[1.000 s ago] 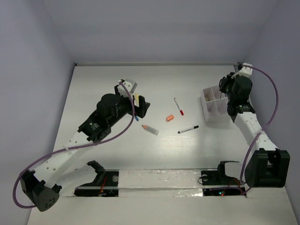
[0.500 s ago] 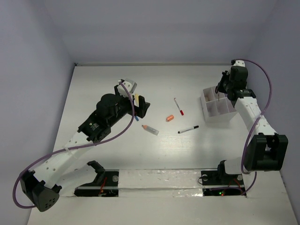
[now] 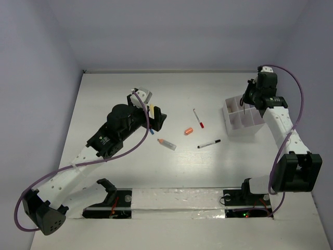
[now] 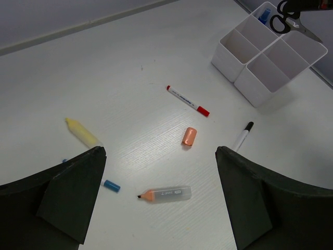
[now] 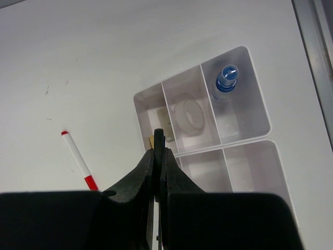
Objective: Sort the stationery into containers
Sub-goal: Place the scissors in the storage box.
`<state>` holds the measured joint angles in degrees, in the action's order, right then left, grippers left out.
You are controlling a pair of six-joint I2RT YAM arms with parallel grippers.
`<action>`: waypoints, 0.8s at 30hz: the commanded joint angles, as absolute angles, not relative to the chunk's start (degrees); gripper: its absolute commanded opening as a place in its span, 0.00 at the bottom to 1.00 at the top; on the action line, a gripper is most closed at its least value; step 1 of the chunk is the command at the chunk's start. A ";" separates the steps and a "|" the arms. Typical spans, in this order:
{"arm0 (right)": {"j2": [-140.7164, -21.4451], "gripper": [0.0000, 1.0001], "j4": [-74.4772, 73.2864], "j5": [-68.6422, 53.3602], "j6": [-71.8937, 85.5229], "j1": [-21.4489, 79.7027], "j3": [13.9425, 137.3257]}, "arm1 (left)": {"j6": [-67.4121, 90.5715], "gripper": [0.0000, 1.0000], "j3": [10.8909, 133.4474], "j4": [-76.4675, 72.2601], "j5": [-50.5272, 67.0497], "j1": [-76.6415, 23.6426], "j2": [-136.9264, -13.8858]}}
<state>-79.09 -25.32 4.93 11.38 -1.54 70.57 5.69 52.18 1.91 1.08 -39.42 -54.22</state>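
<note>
right gripper point(image 5: 158, 139) pinches scissors point(image 4: 287, 15) above white box point(image 4: 227, 61); tape roll point(image 5: 188, 117), blue-tipped pen point(image 5: 227, 78) in separate compartments. left gripper point(image 4: 158, 153) spread wide above orange cap point(image 4: 189, 136), red-capped pen point(image 4: 188, 101).

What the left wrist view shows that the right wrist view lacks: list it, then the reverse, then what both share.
Only the left wrist view: cream stick, orange cap, orange-tipped crayon, black marker, and the handles of the black-handled scissors above the organizer box.
Only the right wrist view: tape roll lying in a compartment.
Both: the box, the red-capped pen and the blue-tipped pen standing in a corner compartment.
</note>
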 commanded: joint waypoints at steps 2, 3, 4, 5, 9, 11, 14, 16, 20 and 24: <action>-77.87 0.00 -27.15 3.69 11.25 -2.02 73.04 | 6.24 0.85 51.94 -1.05 1.76 -39.55 -53.17; -77.87 0.00 -27.42 3.69 11.25 -2.02 73.12 | 6.24 0.85 51.94 -1.05 1.76 -39.55 -53.09; -77.87 0.00 -27.68 3.60 11.25 -2.02 73.21 | 6.24 0.85 52.03 -1.05 1.84 -39.55 -53.09; -77.61 0.00 -27.95 3.43 11.16 -2.02 73.13 | 6.24 0.85 52.03 -1.05 2.02 -39.55 -53.26; -77.17 0.00 -28.04 2.99 10.99 -2.02 72.95 | 6.33 0.85 52.03 -1.05 2.11 -39.55 -53.26; -77.25 0.00 -28.12 2.73 10.99 -2.02 73.04 | 6.33 0.85 51.94 -1.05 2.02 -39.55 -53.26; -77.61 0.00 -28.13 2.29 10.81 -2.02 73.04 | 6.24 0.85 51.94 -0.97 1.85 -39.55 -53.17; -77.96 0.00 -28.12 2.02 10.81 -2.02 72.86 | 6.24 0.85 51.94 -0.97 1.67 -39.55 -53.17; -78.49 0.00 -27.51 1.15 10.90 -2.02 72.69 | 6.15 0.85 51.86 -0.88 1.41 -39.55 -53.26; -78.92 0.00 -27.16 0.53 11.07 -2.02 72.86 | 6.07 0.85 51.86 -0.88 1.23 -39.55 -53.44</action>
